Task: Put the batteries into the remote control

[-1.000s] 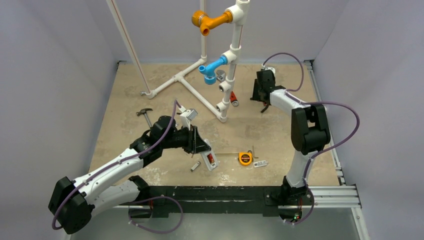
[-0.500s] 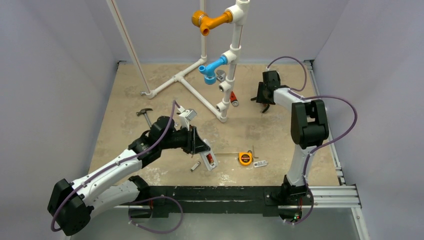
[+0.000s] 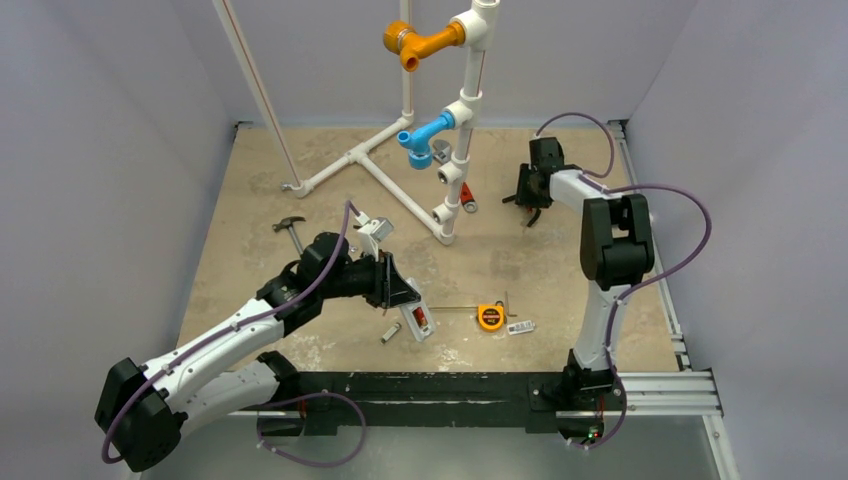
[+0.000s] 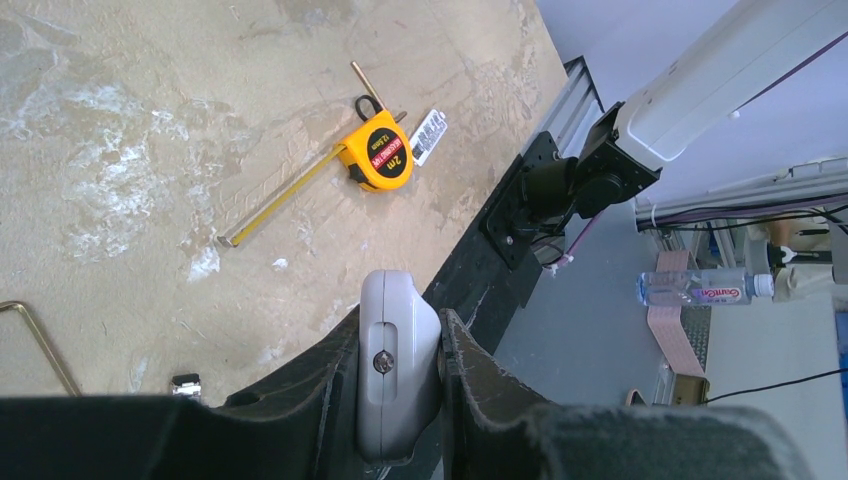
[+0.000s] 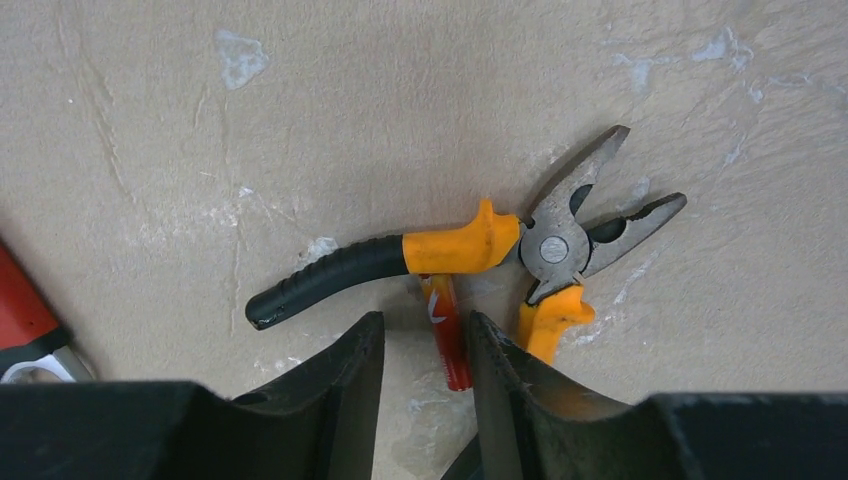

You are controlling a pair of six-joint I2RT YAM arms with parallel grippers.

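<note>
My left gripper [image 3: 402, 300] is shut on the white remote control [image 4: 397, 372], held on edge well above the table; it also shows in the top view [image 3: 413, 324]. A red battery [image 3: 421, 319] sits in its open bay. My right gripper [image 5: 425, 325] is closing and low at the far right of the table [image 3: 528, 197]. Its fingers straddle a second red battery [image 5: 446, 330], which lies on the table between the handles of orange-and-black pliers [image 5: 470, 248]. The battery is close to the right finger [image 5: 500, 360].
An orange tape measure [image 3: 490, 317] with its blade pulled out and a small white label [image 3: 519, 327] lie right of the remote. A small silver piece [image 3: 391, 333], a hammer [image 3: 291, 232], a red-handled tool [image 3: 466, 195] and a white PVC pipe frame [image 3: 400, 195] are also on the table.
The right arm's wrist has shifted a little to the right and turned, with its gripper staying over the pliers. The left arm and the remote have not moved.
</note>
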